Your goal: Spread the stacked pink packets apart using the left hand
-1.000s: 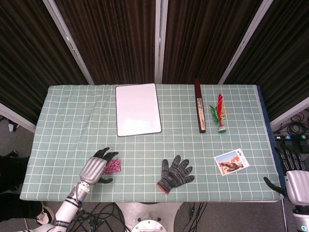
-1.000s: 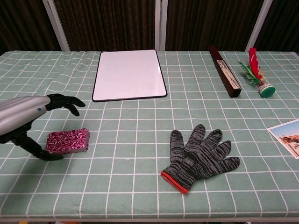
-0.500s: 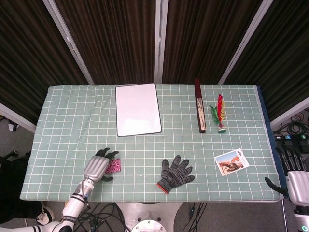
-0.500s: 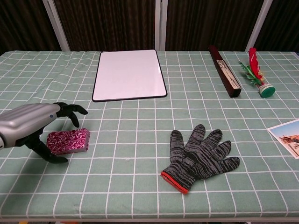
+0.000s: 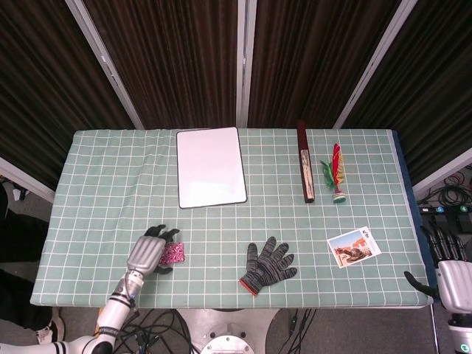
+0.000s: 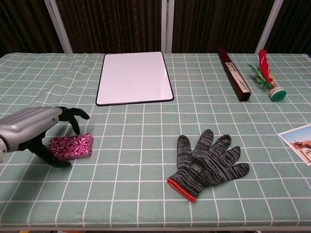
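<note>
Packets point(image 6: 71, 147) in pink, stacked in one block, lie near the front left corner of the desk point(image 6: 146, 121), on its green checked cloth. The robot's left hand point(image 6: 36, 130) arches over the left end of the stack: dark fingers point(image 6: 73, 116) curl down at the stack's far side and the thumb reaches the cloth at its near left end. Whether the fingertips actually press the packets cannot be told from either view; the stack rests on the cloth and is not lifted. From the head view the left hand point(image 5: 147, 252) covers the left part of the packets point(image 5: 174, 253), whose right end shows past the fingers.

The right hand point(image 5: 451, 267) hangs off the desk's front right corner, fingers spread and nothing in them.

A grey knitted glove point(image 6: 206, 163) with a red cuff lies near the front edge, about mid-desk. A whiteboard point(image 6: 134, 77) sits toward the back edge, left of centre. A dark narrow box point(image 6: 233, 74) and a feathered shuttlecock point(image 6: 266, 75) lie toward the back right. A photo card point(image 5: 355, 247) rests near the front right.
</note>
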Robot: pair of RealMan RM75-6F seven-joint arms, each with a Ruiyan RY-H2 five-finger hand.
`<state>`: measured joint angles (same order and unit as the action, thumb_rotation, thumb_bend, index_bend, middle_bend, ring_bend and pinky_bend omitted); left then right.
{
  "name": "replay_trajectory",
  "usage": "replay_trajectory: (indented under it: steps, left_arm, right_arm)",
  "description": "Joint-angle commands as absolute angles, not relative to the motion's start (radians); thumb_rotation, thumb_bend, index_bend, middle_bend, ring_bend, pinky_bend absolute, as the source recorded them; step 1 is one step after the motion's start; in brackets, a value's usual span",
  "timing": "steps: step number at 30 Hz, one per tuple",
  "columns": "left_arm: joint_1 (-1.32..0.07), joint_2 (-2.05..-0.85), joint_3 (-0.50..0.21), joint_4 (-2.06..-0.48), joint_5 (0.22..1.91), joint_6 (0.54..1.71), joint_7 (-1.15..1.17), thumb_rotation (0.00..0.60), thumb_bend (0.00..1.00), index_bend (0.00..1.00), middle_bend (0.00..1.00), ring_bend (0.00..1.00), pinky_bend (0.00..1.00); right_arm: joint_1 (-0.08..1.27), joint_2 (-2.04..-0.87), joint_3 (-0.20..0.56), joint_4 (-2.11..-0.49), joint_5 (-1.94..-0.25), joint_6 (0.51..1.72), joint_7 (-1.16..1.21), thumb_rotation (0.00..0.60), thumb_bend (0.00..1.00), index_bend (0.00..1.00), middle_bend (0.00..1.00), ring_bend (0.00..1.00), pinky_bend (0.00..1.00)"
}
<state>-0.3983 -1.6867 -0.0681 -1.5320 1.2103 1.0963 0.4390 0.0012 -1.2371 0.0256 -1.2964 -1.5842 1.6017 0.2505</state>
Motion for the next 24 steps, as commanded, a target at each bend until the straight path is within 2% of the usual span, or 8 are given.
replay_trajectory:
  steps: [1, 14, 24]
  left_arm:
    - [-0.399, -1.691, -0.071, -1.526, 1.209, 1.103, 0.427, 0.6, 0.11, 0.2, 0.35, 0.13, 0.16]
    - [-0.404, -1.701, -0.069, -1.501, 1.213, 1.113, 0.387, 0.6, 0.2, 0.25, 0.4, 0.16, 0.16]
    - [-0.409, -1.696, -0.066, -1.5, 1.202, 1.111, 0.394, 0.6, 0.21, 0.25, 0.43, 0.16, 0.16]
  right_arm:
    - [0.001, -1.237, 0.025, -1.296, -1.581, 1.597, 0.25, 0.6, 0.08, 0.0, 0.0, 0.0, 0.0]
    - [0.001, -1.24, 0.028, -1.286, -1.581, 1.6, 0.259, 0.6, 0.08, 0.0, 0.0, 0.0, 0.0]
    - [0.001, -1.238, 0.03, -1.291, -1.57, 1.589, 0.253, 0.6, 0.09, 0.0, 0.0, 0.0, 0.0]
